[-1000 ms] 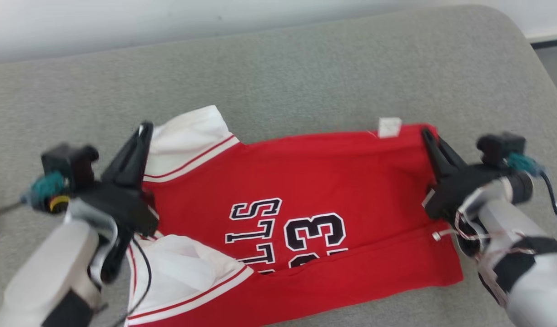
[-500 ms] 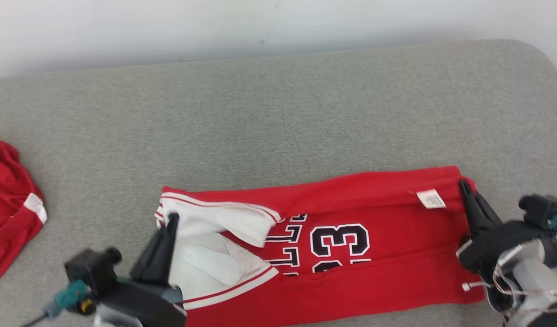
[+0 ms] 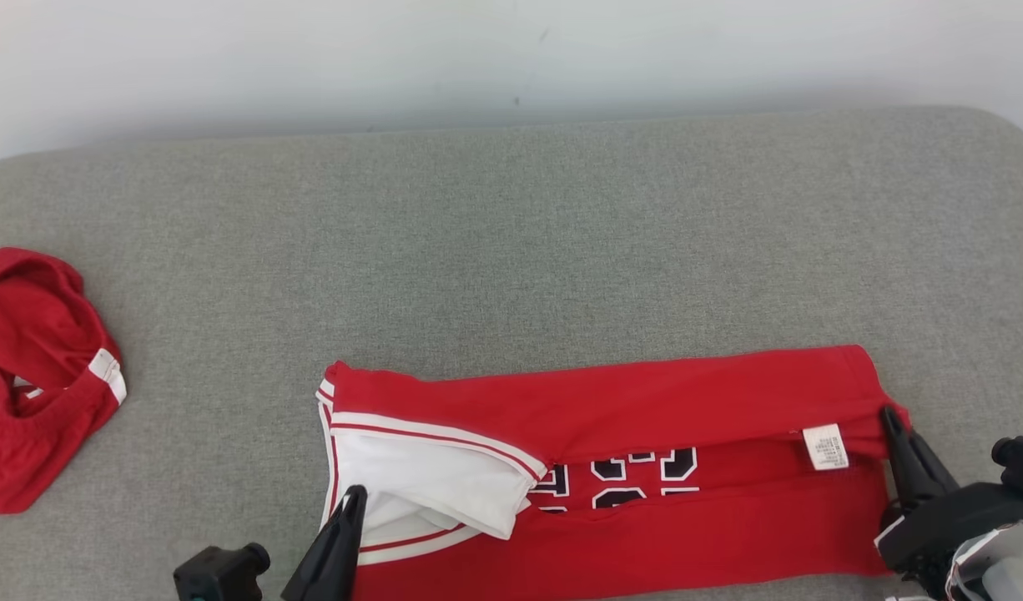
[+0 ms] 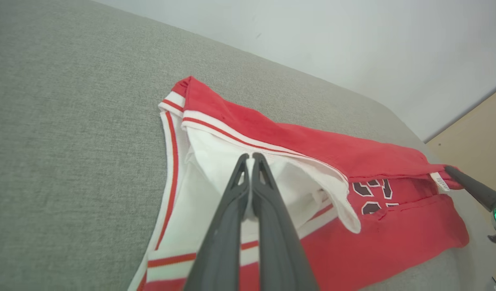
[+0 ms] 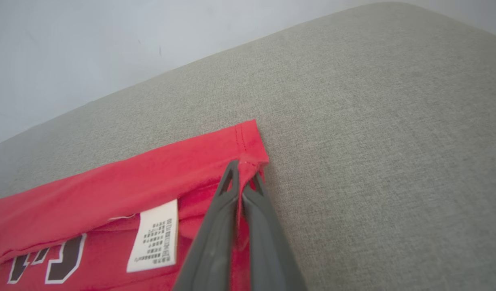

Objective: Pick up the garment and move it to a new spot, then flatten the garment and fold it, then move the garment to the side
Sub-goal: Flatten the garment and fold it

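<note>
Supporting surface: grey cushion.
Jersey: red, folded into a long band, lying along the cushion's near edge.
Left gripper: clamped shut on its white end.
Right gripper: pinching the red hem corner.
Care tag: beside that corner.

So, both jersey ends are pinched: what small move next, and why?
Probably draw both a little nearer the robot, then lower. The left gripper and right gripper, jaws shut on the jersey, hold a flap that stops short of its near edge, numbers partly covered.
</note>
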Robot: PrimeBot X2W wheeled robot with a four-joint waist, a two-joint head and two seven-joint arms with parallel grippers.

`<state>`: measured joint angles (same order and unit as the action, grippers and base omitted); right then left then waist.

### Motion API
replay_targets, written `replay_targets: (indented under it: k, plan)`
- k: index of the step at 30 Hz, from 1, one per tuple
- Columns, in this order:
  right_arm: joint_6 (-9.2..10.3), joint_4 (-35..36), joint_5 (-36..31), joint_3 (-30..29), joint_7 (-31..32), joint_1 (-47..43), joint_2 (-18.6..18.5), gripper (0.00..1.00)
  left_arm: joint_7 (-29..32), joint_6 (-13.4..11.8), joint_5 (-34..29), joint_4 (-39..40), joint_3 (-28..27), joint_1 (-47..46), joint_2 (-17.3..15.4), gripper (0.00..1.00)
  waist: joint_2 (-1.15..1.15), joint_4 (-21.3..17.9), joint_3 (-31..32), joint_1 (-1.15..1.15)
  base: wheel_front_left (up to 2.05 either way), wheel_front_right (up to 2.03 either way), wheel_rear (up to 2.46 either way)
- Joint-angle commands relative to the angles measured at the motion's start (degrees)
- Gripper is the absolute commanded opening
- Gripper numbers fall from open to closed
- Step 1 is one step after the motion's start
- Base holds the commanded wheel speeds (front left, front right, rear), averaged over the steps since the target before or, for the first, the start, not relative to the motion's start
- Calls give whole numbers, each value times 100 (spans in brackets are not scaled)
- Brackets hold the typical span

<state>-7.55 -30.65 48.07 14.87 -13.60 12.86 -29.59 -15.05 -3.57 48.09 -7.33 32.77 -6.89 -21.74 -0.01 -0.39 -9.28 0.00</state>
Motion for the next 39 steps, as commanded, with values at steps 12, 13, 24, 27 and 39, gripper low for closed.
replay_targets:
  k: [12, 13, 24, 27, 39]
  plan:
    - [14, 331, -447, -549, 328, -373, 226, 100, -18, -101, -950, -191, -678, 209, 262, 100, 1, 39, 214, 0, 0, 0, 0]
    - [14, 380, -475, -592, 350, -387, 230, 100, -17, -118, -1086, -144, -822, 226, 291, 100, 1, 46, 242, 0, 0, 0, 0]
    - [14, 135, -1036, -952, 910, -293, 389, 100, -17, -229, -2668, 331, -2252, 557, 720, 100, 1, 187, 453, 0, 0, 0, 0]
    - [14, -75, -1159, -992, 1003, -229, 464, 100, -17, -173, -2992, 411, -2585, 666, 817, 100, 1, 218, 492, 0, 0, 0, 0]
    - [14, -1057, -1408, -871, 1150, 78, 673, 100, -17, 176, -3903, 369, -3256, 1003, 1189, 100, 1, 297, 530, 0, 0, 0, 0]
